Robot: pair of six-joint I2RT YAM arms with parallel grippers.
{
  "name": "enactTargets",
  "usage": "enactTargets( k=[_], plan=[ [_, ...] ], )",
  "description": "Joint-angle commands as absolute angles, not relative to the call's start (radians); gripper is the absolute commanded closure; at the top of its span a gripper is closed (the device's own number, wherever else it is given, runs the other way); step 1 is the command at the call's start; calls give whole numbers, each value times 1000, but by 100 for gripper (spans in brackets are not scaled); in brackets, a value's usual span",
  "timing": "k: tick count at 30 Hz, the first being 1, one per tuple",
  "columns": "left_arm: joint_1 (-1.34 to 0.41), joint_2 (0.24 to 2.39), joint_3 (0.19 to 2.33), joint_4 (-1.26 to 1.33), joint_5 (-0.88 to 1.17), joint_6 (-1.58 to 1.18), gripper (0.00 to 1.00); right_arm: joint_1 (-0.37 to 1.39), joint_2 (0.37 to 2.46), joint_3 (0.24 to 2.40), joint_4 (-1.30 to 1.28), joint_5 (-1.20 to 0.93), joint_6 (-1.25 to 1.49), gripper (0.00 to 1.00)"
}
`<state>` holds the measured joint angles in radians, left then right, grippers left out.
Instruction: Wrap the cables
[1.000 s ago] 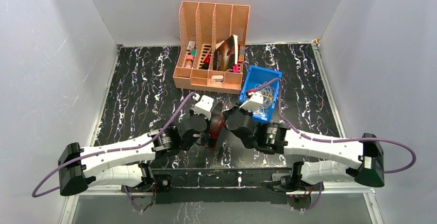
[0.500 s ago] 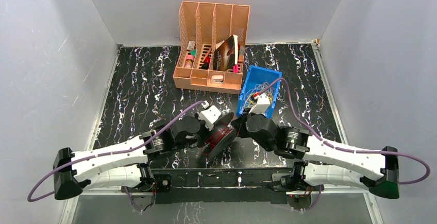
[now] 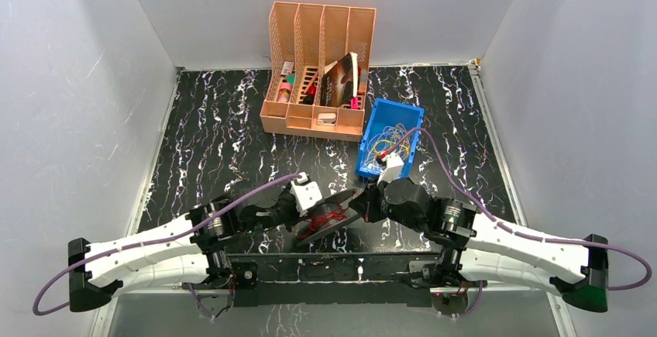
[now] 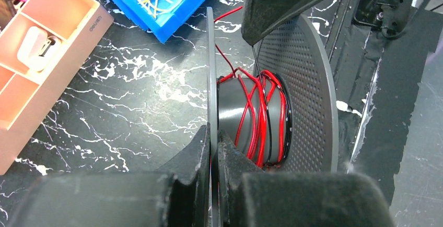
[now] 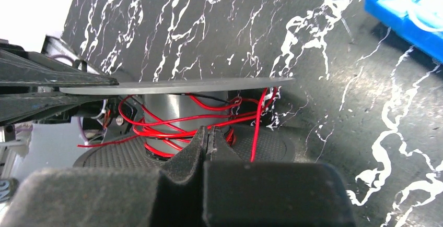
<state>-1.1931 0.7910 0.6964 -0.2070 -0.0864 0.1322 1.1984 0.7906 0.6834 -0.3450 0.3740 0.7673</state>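
Note:
A dark grey spool (image 3: 329, 214) lies tilted at the near middle of the table, with red and black cables (image 4: 258, 113) wound round its core. My left gripper (image 4: 214, 139) is shut on the edge of one spool disc (image 4: 210, 70). The right gripper (image 5: 208, 133) is shut just off the core, and a thin dark cable (image 4: 254, 60) runs from its tip to the spool. A loose red cable (image 5: 257, 128) hangs beside it. In the top view the left gripper (image 3: 298, 219) and right gripper (image 3: 364, 201) flank the spool. More cables (image 3: 387, 139), yellow and orange, lie in the blue bin (image 3: 367, 142).
A pink desk organizer (image 3: 318, 66) with pens and a book stands at the back, left of the blue bin. Grey walls close in the table on three sides. A black mounting strip (image 3: 341, 263) runs along the near edge between the arm bases.
Both grippers have moved toward the near edge with the spool between them. The spool has turned. The right wrist has shifted right, still partly hiding the blue bin.

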Motion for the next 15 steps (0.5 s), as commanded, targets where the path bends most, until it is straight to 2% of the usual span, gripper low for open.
enactTargets(
  k=[1, 15],
  plan=[
    [-1198, 723, 676, -271, -15, 179, 100, 1125, 784, 616, -356, 397, 720, 100],
    [-1198, 705, 674, -209, 12, 217, 100, 957, 935, 521, -112, 20, 693, 99]
  ],
)
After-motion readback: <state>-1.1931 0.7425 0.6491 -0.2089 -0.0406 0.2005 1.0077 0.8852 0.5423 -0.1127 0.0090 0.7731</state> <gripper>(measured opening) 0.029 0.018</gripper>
